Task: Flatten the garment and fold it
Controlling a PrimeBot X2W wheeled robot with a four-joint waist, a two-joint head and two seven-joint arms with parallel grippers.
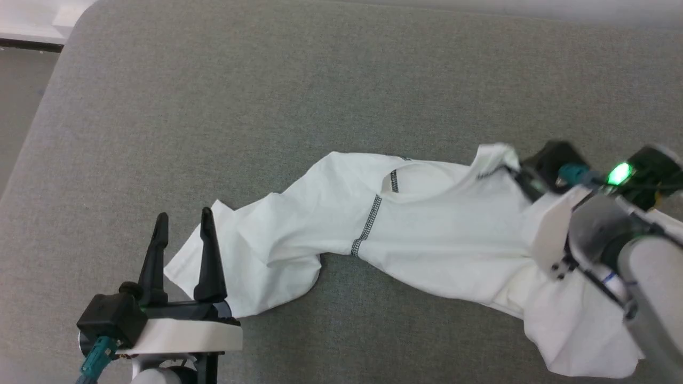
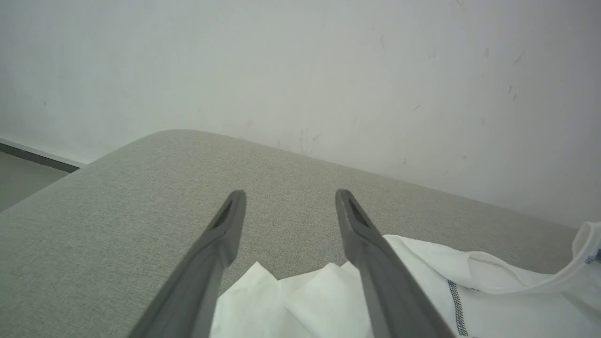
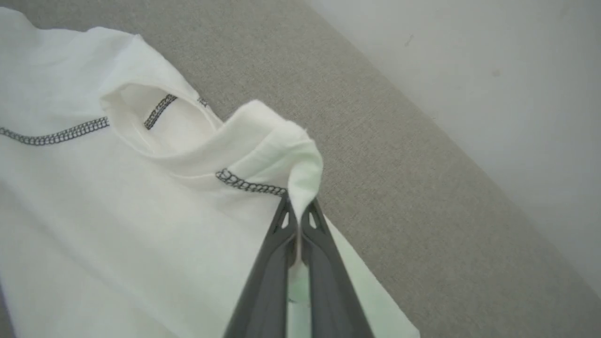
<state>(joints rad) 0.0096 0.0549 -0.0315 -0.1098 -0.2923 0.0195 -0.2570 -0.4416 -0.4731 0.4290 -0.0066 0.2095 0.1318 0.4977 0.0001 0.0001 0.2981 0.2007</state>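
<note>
With the garment rumpled along the grey cushion's near side and the fingers of the right gripper pinched shut on its collar fold, the left gripper, fingers wide and empty, should grip the opposite end before both pull taut.

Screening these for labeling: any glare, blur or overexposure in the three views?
Head view: the green indicator light blooms; right forearm blurred. Left wrist view: even light, left gripper slightly soft. Right wrist view: white knit shirt nearly blown out at the right gripper.
</note>
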